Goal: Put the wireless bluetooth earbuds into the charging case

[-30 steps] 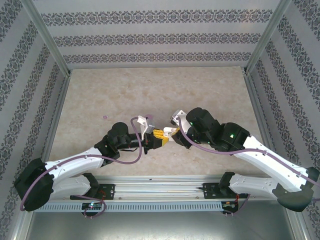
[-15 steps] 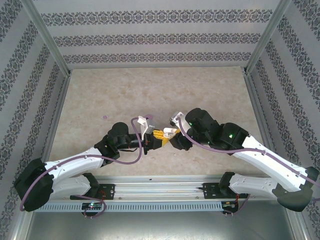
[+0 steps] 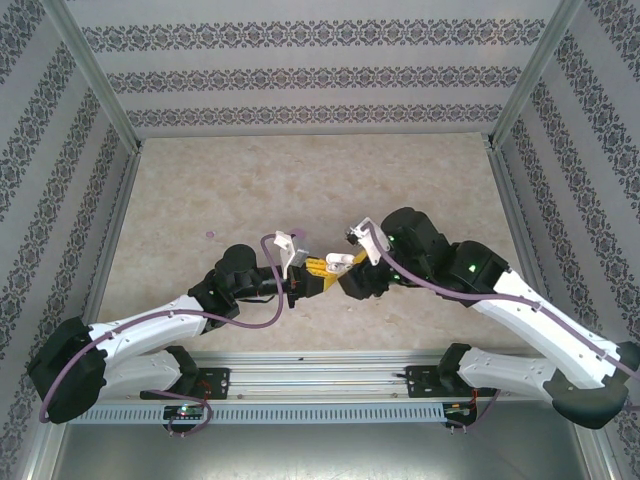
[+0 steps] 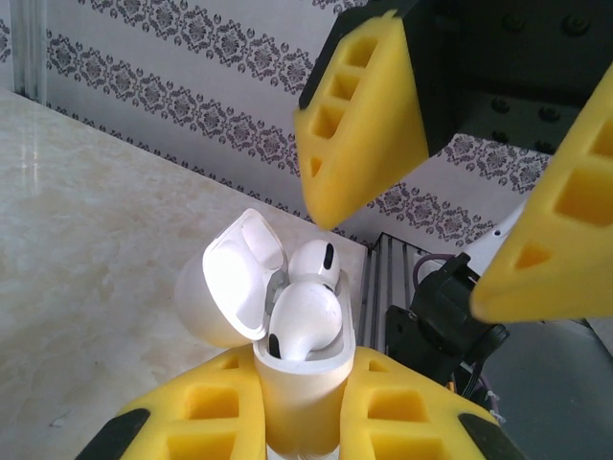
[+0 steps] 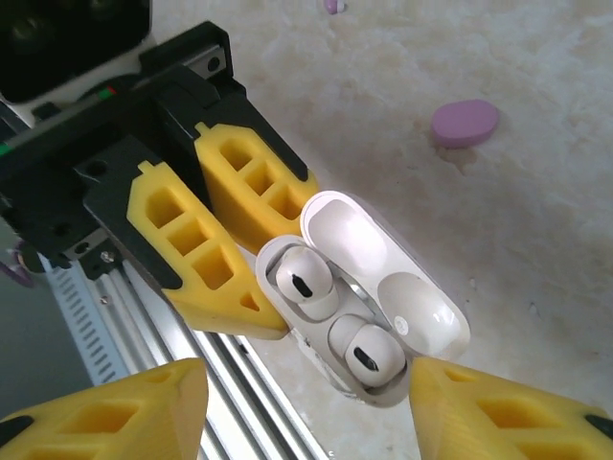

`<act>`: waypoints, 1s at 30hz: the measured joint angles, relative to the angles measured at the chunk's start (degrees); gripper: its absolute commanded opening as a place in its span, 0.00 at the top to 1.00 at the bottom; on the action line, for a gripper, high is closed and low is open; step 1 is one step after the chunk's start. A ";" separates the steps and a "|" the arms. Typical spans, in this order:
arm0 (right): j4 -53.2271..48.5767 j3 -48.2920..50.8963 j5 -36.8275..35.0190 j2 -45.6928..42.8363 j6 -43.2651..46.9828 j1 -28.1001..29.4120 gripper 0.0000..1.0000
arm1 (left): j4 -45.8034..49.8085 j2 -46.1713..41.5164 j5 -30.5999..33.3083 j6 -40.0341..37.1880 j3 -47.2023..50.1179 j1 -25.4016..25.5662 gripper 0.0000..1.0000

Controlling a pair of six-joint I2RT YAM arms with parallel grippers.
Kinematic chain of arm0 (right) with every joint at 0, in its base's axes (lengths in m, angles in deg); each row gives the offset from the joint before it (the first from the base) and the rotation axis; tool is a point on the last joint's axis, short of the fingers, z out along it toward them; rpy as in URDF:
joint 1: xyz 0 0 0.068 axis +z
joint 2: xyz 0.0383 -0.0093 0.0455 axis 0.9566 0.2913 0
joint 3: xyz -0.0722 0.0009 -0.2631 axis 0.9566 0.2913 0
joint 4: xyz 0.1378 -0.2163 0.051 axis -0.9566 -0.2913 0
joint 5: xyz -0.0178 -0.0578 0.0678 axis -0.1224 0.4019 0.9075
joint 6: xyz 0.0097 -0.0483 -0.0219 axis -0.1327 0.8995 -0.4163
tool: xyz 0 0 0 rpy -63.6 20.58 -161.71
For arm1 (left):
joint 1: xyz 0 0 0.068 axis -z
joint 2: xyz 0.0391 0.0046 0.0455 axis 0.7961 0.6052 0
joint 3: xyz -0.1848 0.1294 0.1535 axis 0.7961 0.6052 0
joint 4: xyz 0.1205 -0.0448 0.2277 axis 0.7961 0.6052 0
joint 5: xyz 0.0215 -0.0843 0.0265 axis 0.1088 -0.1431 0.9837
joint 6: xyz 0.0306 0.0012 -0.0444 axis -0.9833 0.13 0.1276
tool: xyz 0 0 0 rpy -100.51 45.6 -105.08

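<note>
Left gripper [image 4: 302,426]: closed tight on the case [image 4: 302,398]. One yellow pad presses each flank of the lower body. It holds nothing else.
Case: upright in the left wrist view, mouth toward 12 o'clock. It is held off the table [image 3: 300,180].
Lid [image 4: 230,287]: swung open and hanging off the case's 10 o'clock side in the left wrist view, hollow side showing.
Earbuds: both seated in the case, side by side. In the left wrist view the near one [image 4: 306,321] sits at the mouth and the far one [image 4: 318,264] lies toward 12 o'clock of it. Their rounded white heads stand above the rim, and a dark slot shows on each.
Right gripper [image 5: 306,407]: jaws wide. Its own camera shows the pads at 7 and 5 o'clock of the frame, with the case between them and toward 12 o'clock. They touch neither the case nor the earbuds and hold nothing.
Right pads, left wrist view: one [image 4: 364,105] hangs at 12 o'clock over the earbuds with a clear gap below its tip. The other is at 3 o'clock, apart from the case.
Meeting place: top view, both grippers tip to tip near the middle of the table, slightly toward its front edge.
Pink oval [image 5: 465,123]: lying flat on the table at 1 o'clock from the case in the right wrist view, well apart from it.
</note>
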 measured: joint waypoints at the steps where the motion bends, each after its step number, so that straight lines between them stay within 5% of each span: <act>1: 0.22 0.00 1.01 -0.46 -0.50 -0.76 0.41 | 0.00 0.00 0.04 0.00 0.00 0.00 1.00; 21: 12.41 8.85 13.88 -3.58 -19.45 -17.33 0.37 | -0.76 -0.52 -0.90 0.92 -0.26 0.00 1.00; 30: 20.87 13.57 22.08 -3.54 -27.91 -18.53 0.35 | -3.06 1.53 -2.89 3.10 -1.18 0.00 1.00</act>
